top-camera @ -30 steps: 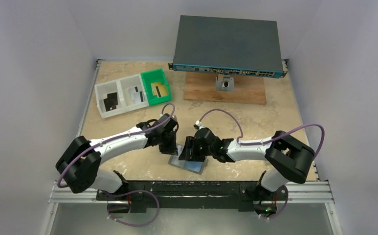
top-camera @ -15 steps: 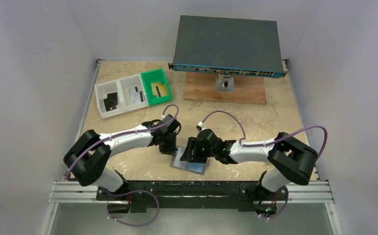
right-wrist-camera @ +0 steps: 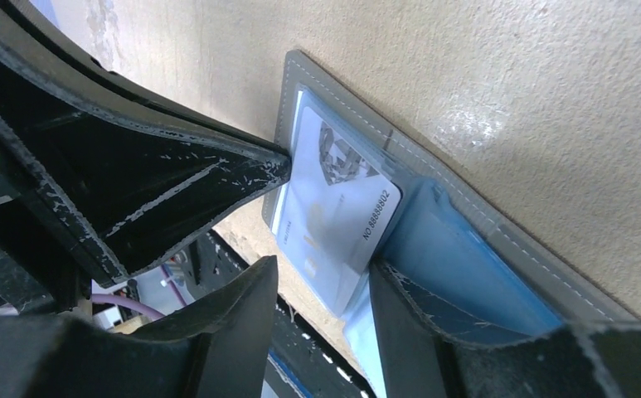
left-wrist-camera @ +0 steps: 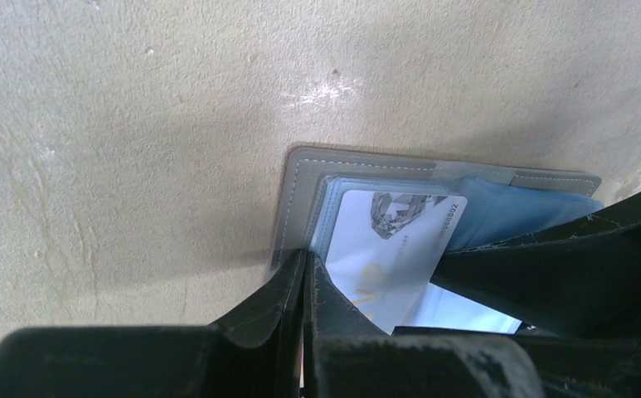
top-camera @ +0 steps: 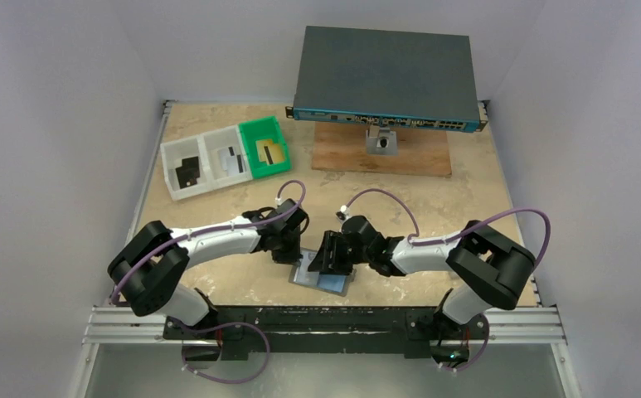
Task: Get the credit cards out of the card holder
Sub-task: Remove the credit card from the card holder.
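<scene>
The card holder (top-camera: 334, 283) lies open and flat near the table's front edge, with a grey cover (left-wrist-camera: 299, 195) and bluish clear pockets (right-wrist-camera: 458, 257). A silver-white credit card (left-wrist-camera: 391, 240) with a diamond print and a number sticks partly out of a pocket, also in the right wrist view (right-wrist-camera: 340, 217). My left gripper (left-wrist-camera: 307, 264) is shut, its tips down on the holder's left edge beside the card. My right gripper (right-wrist-camera: 321, 294) is open. One finger (right-wrist-camera: 420, 311) rests on the blue pocket against the card's edge, and the card's lower corner lies between the fingers.
At back left stand two white trays (top-camera: 167, 157) holding black and silver cards, and a green tray (top-camera: 256, 128) holding a gold card. A large dark grey box with ports (top-camera: 386, 76) sits at the back above a wooden board (top-camera: 420, 157). The table's front rail (top-camera: 325, 319) is close in front of the holder.
The left arm's elbow has swung in and its gripper has settled slightly lower onto the holder's left edge. The right gripper has edged a little right over the holder.
</scene>
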`<state>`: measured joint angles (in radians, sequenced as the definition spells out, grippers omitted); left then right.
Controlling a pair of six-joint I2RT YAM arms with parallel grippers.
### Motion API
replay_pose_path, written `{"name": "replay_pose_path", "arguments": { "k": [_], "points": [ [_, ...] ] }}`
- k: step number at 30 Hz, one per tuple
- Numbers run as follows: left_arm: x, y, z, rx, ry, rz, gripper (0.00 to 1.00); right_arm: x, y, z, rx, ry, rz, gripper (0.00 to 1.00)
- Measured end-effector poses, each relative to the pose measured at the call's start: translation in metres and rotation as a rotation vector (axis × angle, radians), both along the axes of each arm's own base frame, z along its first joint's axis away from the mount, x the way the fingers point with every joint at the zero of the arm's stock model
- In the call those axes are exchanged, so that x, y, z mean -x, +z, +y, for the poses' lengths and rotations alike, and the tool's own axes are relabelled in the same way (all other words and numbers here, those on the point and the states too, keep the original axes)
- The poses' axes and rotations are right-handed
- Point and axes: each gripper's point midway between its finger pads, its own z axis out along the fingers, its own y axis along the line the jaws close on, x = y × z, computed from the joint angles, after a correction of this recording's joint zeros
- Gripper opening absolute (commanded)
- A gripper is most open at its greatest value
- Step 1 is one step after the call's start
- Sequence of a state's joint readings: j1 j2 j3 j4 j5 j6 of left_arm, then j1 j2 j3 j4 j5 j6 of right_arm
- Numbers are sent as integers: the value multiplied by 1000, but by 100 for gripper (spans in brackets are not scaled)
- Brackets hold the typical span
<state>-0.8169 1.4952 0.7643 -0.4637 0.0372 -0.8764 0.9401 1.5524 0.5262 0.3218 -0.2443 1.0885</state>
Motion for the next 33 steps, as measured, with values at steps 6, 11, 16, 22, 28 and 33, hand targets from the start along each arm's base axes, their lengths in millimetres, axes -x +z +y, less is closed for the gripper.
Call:
{"name": "replay_pose_path", "arguments": {
  "k": [6, 11, 16, 22, 28, 33],
  "points": [
    [1, -1, 1, 15, 49, -12, 0, 0, -1, -2, -54, 5, 2, 39],
    [3, -1, 2, 48, 107, -17, 0, -1, -3, -6, -95, -5, -3, 30],
    [5, -1, 1, 80, 148, -14, 0, -1, -6, -11, -99, -15, -1, 21],
    [5, -1, 0, 86, 163, -7, 0, -1, -10, -13, -115, -34, 14, 16],
    [5, -2, -1, 80, 159, -9, 0, -1, -11, -13, -121, -33, 24, 8],
    [5, -2, 0, 61, 158, -9, 0, 0, -13, -14, -108, -32, 26, 0]
  ]
}}
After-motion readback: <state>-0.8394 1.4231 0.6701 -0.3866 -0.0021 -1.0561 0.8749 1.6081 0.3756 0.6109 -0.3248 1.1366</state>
